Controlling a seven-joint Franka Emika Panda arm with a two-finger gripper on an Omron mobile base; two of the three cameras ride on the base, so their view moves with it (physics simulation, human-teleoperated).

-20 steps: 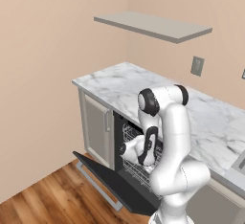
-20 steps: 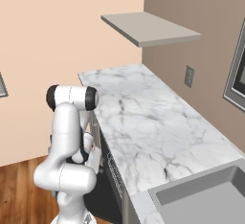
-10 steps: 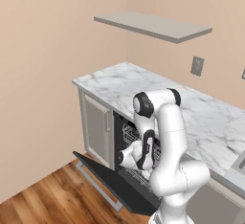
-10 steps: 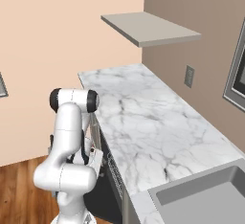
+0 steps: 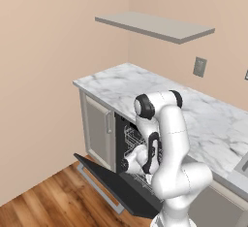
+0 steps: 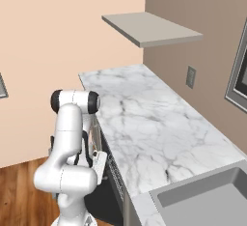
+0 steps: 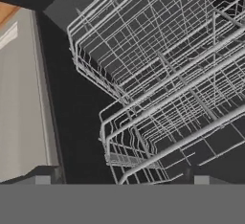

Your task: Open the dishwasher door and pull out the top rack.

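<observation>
Left base view: the dishwasher door (image 5: 114, 182) lies folded down and open, just below the pincer (image 5: 130, 162). Compared with a second ago, the arm has bent lower and leaned further into the opening. The top rack (image 5: 133, 139) sits just above and behind the pincer, not yet drawn out.

Right base view: the arm folds down beside the counter (image 6: 144, 123). Its elbow stands lower than a second ago. The hand is partly hidden behind the robot's own body.

Hand view: the two fingertips (image 7: 42, 177) stand wide apart with nothing between them. The lower rack (image 7: 143, 55) lies farther off, and the top rack (image 7: 158, 146) lies closer in.

Meaning for the task: the door step looks done. The pincer appears to be closing in on a rack edge, and should aim for the upper one.
</observation>
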